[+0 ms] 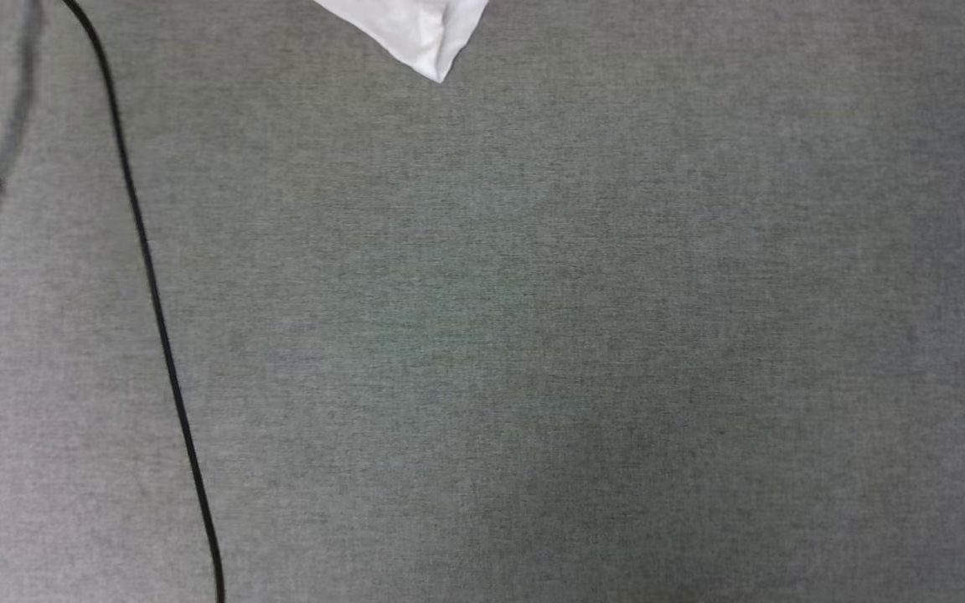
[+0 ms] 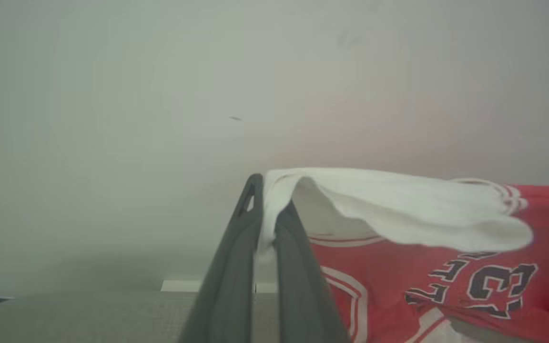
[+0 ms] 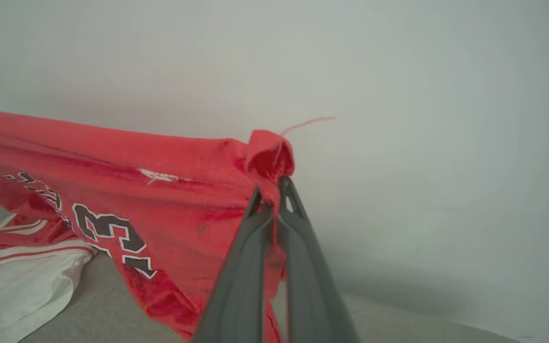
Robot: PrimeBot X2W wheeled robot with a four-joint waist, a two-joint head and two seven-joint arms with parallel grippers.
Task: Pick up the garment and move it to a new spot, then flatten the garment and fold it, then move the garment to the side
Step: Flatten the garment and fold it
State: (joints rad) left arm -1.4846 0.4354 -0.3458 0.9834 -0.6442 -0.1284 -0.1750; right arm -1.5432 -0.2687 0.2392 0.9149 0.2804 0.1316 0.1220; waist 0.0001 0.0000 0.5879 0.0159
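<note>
Grey fabric surface (image 1: 533,335) beneath the lifted garment (image 3: 169,190): number 23 (image 2: 493,281) legible, adjoining black lettering unreadable. Jaws of the left gripper (image 2: 269,202) pinch its white sleeve (image 2: 398,214); the right gripper (image 3: 273,188) pinches a red corner. Cloth spans between them, a white part resting on the surface.

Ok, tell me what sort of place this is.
Probably an indoor test room or lab: a broad grey felt-like work surface, a loose black cable trailing across it, and a bare pale wall behind the held-up jersey.
</note>
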